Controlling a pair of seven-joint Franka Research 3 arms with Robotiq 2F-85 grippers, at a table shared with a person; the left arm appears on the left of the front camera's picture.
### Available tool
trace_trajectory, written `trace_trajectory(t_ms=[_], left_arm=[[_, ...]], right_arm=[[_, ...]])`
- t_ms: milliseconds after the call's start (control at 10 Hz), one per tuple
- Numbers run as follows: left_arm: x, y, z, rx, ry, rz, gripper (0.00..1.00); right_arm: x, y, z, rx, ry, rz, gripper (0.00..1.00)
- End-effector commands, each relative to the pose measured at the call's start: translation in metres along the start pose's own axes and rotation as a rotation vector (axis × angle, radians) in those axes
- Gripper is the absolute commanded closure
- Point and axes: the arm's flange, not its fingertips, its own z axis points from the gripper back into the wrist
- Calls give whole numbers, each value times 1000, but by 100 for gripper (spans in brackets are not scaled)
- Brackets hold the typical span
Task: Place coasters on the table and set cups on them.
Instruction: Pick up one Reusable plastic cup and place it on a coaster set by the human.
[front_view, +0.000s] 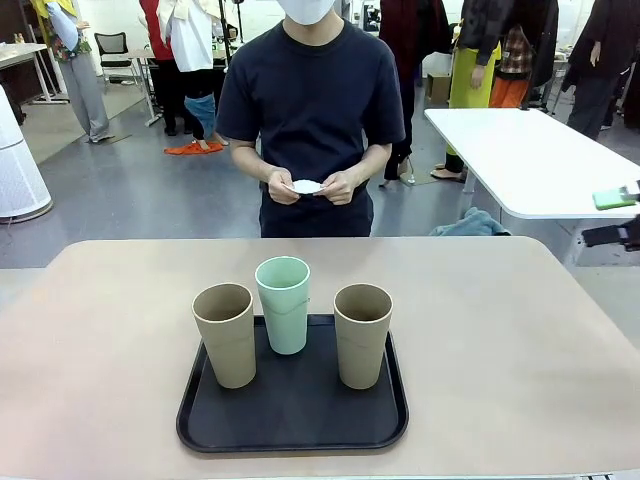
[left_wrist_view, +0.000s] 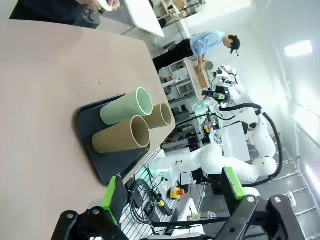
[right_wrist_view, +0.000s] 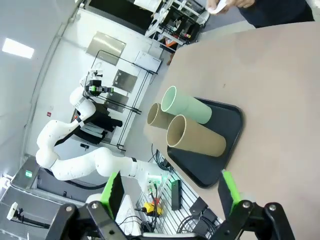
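Three cups upright on black tray (front_view: 290, 428) at near side of beige table (front_view: 500, 340): left tan cup (front_view: 225, 335), right tan cup (front_view: 362, 335), mint cup (front_view: 284, 305) set back between them. White coasters (front_view: 306, 186) off the table (count not clear), held at waist height by person (front_view: 312, 100) standing at far side. Left gripper (left_wrist_view: 171, 189) fingers spread wide, nothing between them. Right gripper (right_wrist_view: 170, 187) likewise wide, empty. Both well apart from tray and cups.

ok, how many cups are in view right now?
3, all upright on the black tray: left tan cup, mint green cup behind in the middle, right tan cup. No sign of any hidden.
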Motion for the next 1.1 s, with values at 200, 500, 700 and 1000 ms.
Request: trace_trajectory(t_ms=[200, 500, 700, 1000], left_arm=[[-16, 15, 38, -5, -52, -3, 0], [-26, 21, 47, 9, -64, -7, 0], [-21, 20, 47, -3, -73, 19, 0], [-21, 20, 47, -3, -73, 19, 0]], right_arm=[[-14, -3, 49, 43, -78, -2, 0], [-27, 1, 73, 20, -129, -12, 0], [-28, 1, 73, 3, -109, -30, 0], [-28, 1, 73, 3, -109, -30, 0]])
